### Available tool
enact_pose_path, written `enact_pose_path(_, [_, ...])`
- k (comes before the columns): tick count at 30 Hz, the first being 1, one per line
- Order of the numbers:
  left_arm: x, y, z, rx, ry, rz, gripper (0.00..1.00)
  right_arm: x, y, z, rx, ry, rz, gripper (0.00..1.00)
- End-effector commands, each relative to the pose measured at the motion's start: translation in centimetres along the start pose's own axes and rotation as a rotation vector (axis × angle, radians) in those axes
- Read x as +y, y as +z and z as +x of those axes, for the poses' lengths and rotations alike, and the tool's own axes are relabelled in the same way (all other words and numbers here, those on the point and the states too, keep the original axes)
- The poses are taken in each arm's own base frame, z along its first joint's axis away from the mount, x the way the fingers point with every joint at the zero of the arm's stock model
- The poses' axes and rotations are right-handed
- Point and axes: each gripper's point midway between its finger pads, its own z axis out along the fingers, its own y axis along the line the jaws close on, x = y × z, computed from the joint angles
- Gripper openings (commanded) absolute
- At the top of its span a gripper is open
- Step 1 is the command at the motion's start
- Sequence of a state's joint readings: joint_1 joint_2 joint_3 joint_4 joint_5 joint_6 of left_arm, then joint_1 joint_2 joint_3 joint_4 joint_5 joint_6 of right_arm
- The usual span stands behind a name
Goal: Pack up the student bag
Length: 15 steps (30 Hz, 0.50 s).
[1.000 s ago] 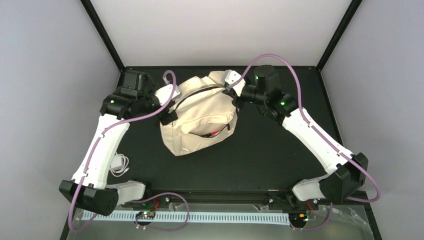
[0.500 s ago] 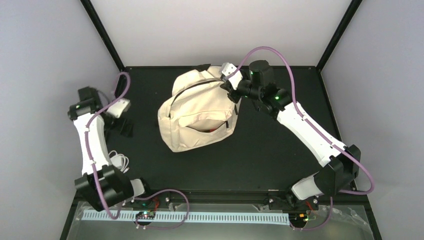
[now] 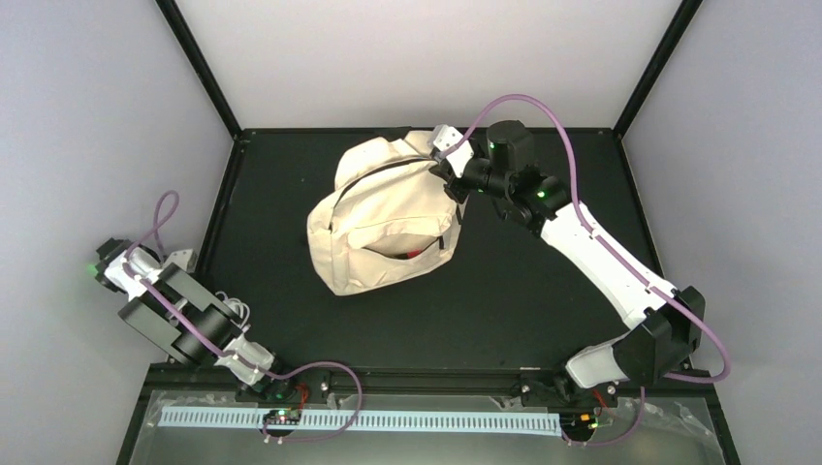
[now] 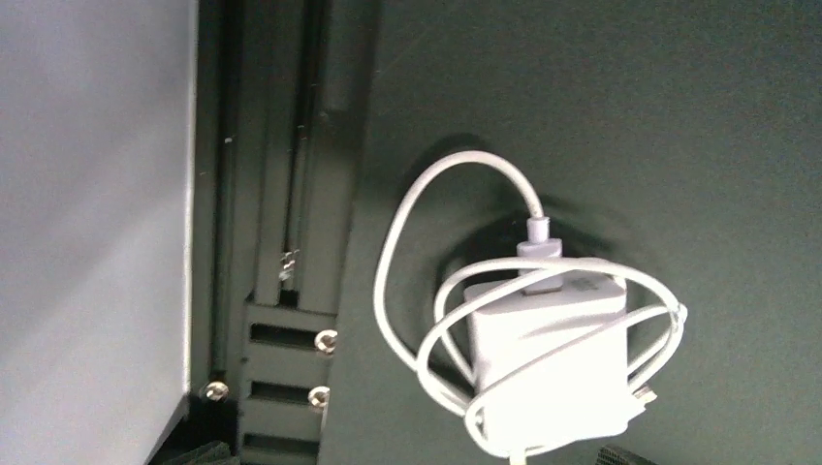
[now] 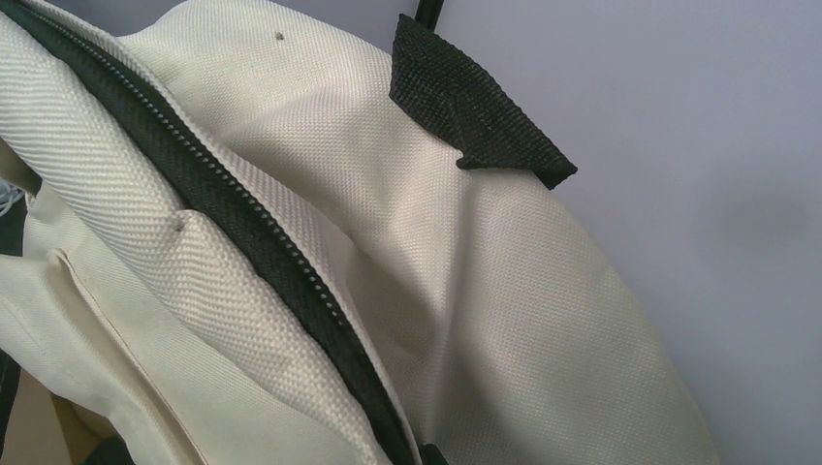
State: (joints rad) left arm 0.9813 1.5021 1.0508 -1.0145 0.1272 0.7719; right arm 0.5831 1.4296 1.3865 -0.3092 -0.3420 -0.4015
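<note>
Student bag (image 3: 383, 228) is sitting toward the far middle of the black tabletop (image 3: 504, 300), cream fabric all puffed up, with its front pocket (image 3: 402, 244) facing the arms. That pocket is gaping open and something red (image 3: 414, 255) peeks out of it, too small to say what. The main zipper (image 5: 262, 242) runs as a dark line over the top of the bag, and the right wrist view shows it up close along with a black webbing tab (image 5: 475, 107) sticking off the fabric, with the pale wall behind it. The right pincer (image 3: 450, 180) is closed and parked right at the bag's far-right top edge; it looks like it's pinching the fabric there, though the fingers themselves are hidden by the bag and don't show in the wrist view either. The left arm is folded up way over at the near-left side of the tabletop, well apart from the bag, and the left pincer (image 3: 182, 262) is wide open with nothing in it. Its wrist camera looks down on a white charger brick (image 4: 548, 383) lying flat on the tabletop close to the left edge, with its white cable (image 4: 393, 252) plugged in and looped loosely around the brick.
</note>
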Motion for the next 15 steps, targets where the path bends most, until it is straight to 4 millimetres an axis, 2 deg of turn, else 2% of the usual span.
enact_pose_path(1, [-0.9,1.5,-0.8,-0.073,0.013,0.051,0.99,-1.2,-0.5,-0.2,-0.003,0.012,0.056,0.01])
enact_pose_path(6, [-2.4,3.3,0.1,-0.077,0.027,0.078,0.99,-1.1,-0.1,-0.1,0.004,0.017,0.041,0.01])
enact_pose_path(11, [-4.4,3.5,0.5,-0.093,0.066,0.112,0.99,-1.2,0.4,0.3,0.022,0.022,0.038,0.01])
enact_pose_path(13, [-4.5,3.6,0.5,-0.095,0.086,0.09,0.99,-1.2,0.5,0.4,0.026,0.029,0.031,0.01])
enact_pose_path(15, [-3.6,4.1,0.8,-0.078,0.086,0.039,0.99,-1.0,0.6,0.3,0.023,0.033,0.025,0.01])
